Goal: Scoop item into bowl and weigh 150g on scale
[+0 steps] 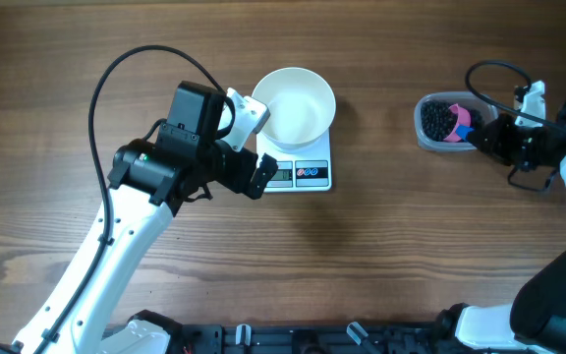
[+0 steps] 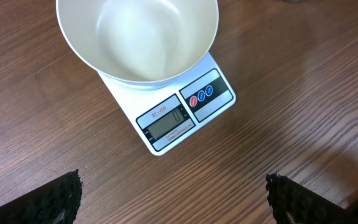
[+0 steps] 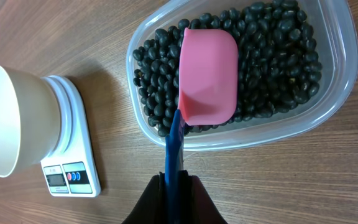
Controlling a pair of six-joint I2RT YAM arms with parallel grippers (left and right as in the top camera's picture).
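**Right gripper (image 3: 178, 186) pinching pink scoop (image 3: 208, 74) at the black beans (image 3: 272, 50)**

Right gripper: jaws pressed together on the blue handle (image 3: 174, 146) of the pink scoop. The handle's long axis runs straight out from my fingers into the clear tub (image 3: 340, 74). The cup lies on top of the black beans. Whether it carries a load I cannot tell.

Left gripper (image 2: 176, 202): spread wide, holding nothing, hovering just left of the scale (image 2: 185, 112).

White bowl (image 1: 298, 103): sits on the scale, empty. The display seems to read zero.

Black beans: all that I see are in the clear tub, at the right side of the table (image 1: 362, 265).

Bearing for the coming move: the White bowl lies to the left of the clear tub, well apart, with bare wood between. My right arm is nearer the beans and has the tool; my left arm is nearer the bowl. I judge the carry must go leftward with the cup kept level, and the Left gripper stands close to that route.
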